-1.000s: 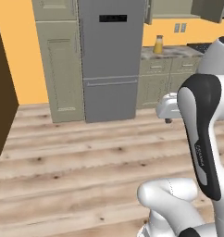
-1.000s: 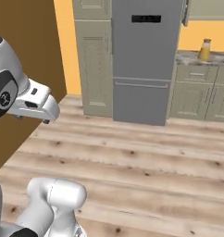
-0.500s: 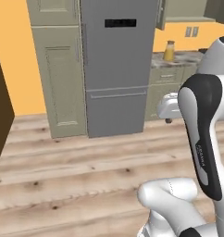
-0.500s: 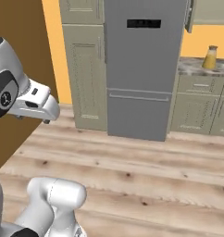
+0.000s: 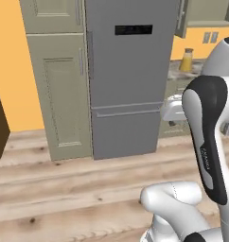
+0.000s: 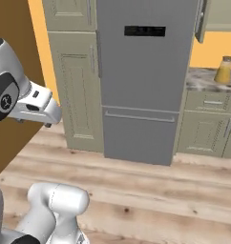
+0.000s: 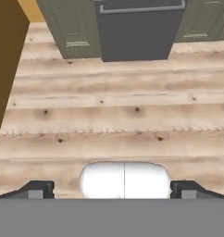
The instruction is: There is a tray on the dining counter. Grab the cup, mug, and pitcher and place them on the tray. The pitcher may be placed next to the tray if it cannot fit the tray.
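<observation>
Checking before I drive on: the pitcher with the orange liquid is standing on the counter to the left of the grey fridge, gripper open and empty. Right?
Not quite. The pitcher stands on the counter to the right of the grey fridge, as the right base view shows. The gripper is open and empty, as you said.

This is a home kitchen. A tall grey fridge (image 5: 128, 75) with a dark display panel near its top stands between pale green panelled cupboards (image 5: 57, 90). To its right a marble-look counter (image 6: 210, 81) tops low drawers (image 6: 208, 126) and carries a pitcher (image 6: 224, 70) of orange-yellow liquid. The walls (image 5: 10, 66) are warm orange, and the floor (image 6: 151, 190) is light knotted wood planking.
</observation>
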Controlling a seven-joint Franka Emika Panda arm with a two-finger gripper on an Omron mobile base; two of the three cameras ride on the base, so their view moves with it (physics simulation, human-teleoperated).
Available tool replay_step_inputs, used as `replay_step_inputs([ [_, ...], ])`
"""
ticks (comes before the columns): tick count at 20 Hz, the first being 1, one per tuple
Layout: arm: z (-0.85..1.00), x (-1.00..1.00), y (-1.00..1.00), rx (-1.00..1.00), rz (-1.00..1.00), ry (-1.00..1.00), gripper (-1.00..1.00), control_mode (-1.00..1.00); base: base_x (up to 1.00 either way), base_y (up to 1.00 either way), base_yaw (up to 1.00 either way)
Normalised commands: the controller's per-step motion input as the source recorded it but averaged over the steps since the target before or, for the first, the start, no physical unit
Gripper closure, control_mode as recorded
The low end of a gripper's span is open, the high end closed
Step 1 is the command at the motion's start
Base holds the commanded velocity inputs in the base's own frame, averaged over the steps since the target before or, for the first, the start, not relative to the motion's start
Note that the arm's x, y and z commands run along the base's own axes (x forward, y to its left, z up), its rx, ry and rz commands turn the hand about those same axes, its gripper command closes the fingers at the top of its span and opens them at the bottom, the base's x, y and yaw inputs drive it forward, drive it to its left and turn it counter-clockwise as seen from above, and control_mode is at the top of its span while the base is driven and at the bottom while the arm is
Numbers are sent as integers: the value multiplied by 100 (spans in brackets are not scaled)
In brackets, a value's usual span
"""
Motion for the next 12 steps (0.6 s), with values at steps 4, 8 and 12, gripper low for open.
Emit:
replay_step_inputs([
  [4,0,0,0,0,0,0,-100,100,100,0,0],
  [8,0,0,0,0,0,0,-100,100,100,0,0],
  [12,0,0,0,0,0,0,-100,100,100,0,0],
])
